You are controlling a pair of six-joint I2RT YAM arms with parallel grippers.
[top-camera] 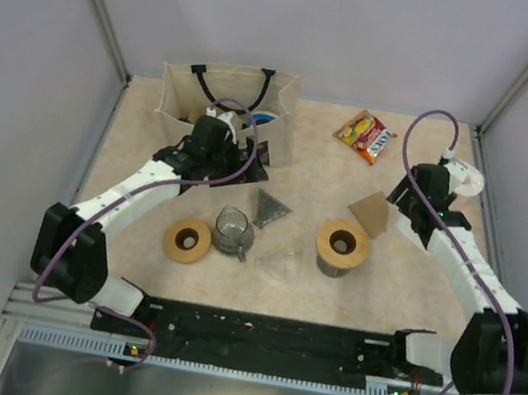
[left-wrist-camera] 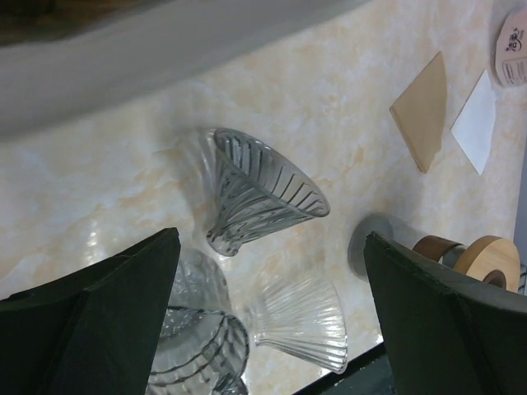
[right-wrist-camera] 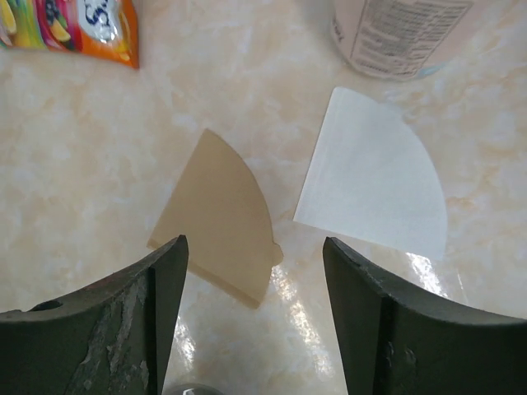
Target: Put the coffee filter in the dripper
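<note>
the right jaws stand parted and hold nothing, hanging over the brown filter (right-wrist-camera: 218, 218), which lies flat on the tabletop (right-wrist-camera: 99, 148) with the white filter (right-wrist-camera: 375, 185) just beside it. the left jaws are spread wide, also holding nothing, over a ribbed glass cone (left-wrist-camera: 255, 193) lying on its side, well apart from the filters. a wood-topped jar stands upright close to the brown filter, on the side nearer the arm bases. the dripper, the ribbed cone, is bare, so no filter is in it yet. the main risk, as i judge it, is the pick: thin paper flat on a smooth top gives the jaws no edge, so they may skate over it, shove it toward the white container (right-wrist-camera: 403, 33), or crease it. a close set too far right could catch the white sheet as well. even once held, the filter is folded flat; pushed in unopened it would likely perch on the cone's rim, and a low swing of the arm could knock the dripper
</note>
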